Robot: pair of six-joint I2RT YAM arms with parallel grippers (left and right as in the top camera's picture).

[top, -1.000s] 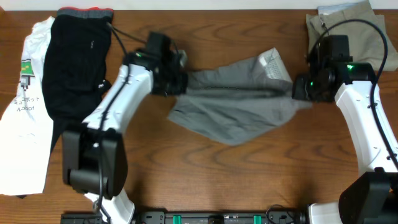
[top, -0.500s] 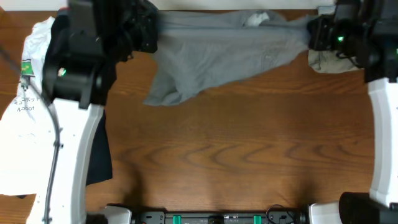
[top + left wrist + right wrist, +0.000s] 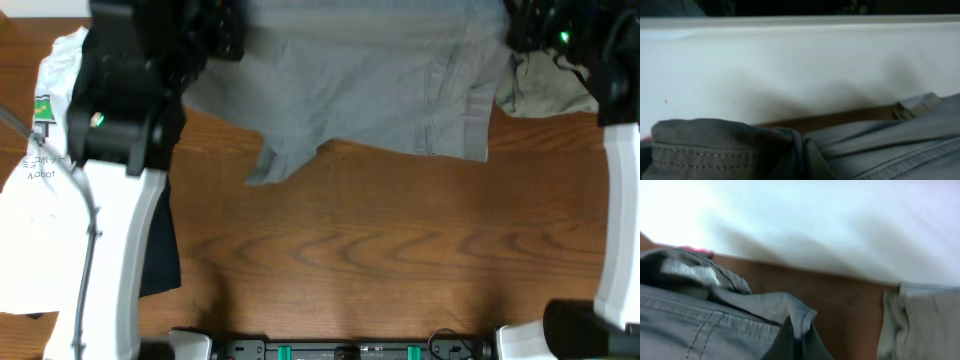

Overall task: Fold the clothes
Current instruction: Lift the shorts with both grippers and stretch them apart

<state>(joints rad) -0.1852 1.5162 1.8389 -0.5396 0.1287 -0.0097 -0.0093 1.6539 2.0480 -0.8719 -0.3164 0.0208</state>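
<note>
**Grey shorts held up between both arms at the far edge**

Overhead, we note the grey shorts spread wide across the far part of the worktop. One top corner runs into the left jaws and the other into the right jaws. Both pairs of jaws are clenched on the cloth. The fabric hangs as a broad sheet between them, and its lower hem is uneven, with one point drooping at lower left. A stitched pocket seam shows toward the right side of the sheet.

The left arm rises along the left side and the right arm along the right.

In the left wrist view we see only bunched grey cloth with a line of stitching, gathered into a crease at bottom centre. A pale wall lies behind it, with a thin strip of brown worktop between. The fingers themselves are hidden there.

In the right wrist view a fold of grey cloth is pinched against a dark finger at the bottom edge.

The khaki shorts lie at far right, partly under the grey sheet's edge. At left the white T-shirt lies flat, with the black trousers just beside it, partly under the left arm.
</note>
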